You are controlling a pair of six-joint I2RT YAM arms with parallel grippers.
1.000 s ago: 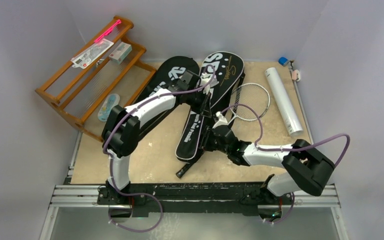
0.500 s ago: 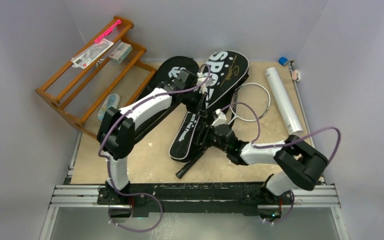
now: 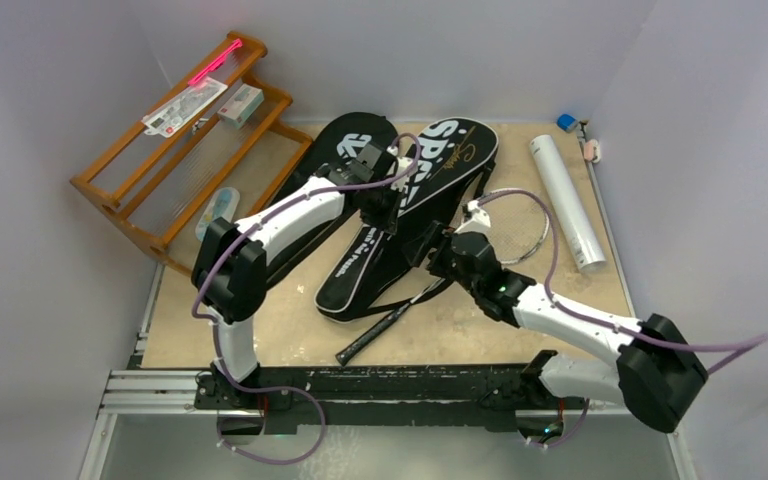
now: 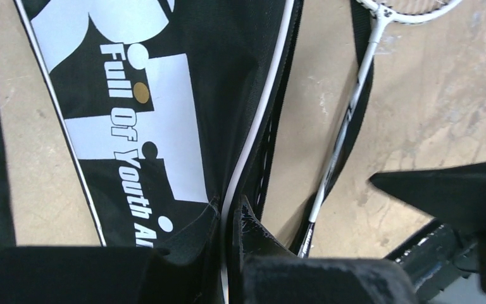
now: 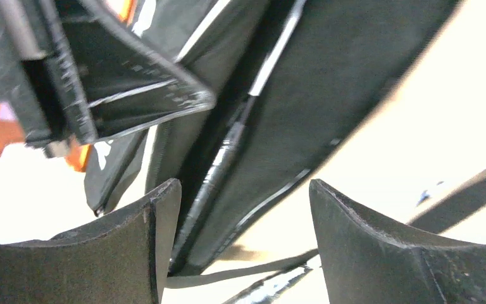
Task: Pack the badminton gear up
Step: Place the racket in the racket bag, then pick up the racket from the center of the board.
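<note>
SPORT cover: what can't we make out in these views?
- SPORT cover inside: top and left wrist views, its own fabric hides the contents.
- Second cover lettering: top view, left arm lies across it.
- Racket head: left wrist view, cut by top edge; top view, right arm overlaps it.
- Right wrist view: blurred; thin bar between the right hand's fingers unidentifiable.

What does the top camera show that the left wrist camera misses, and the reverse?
Only the top view: the wooden rack, the white tube, the second cover and the right gripper, which is open. Only the left wrist view: the left gripper seen close, shut on the white-piped edge of the SPORT cover, with its "Full Of Youth" lettering readable. Both: that cover and the racket.
</note>
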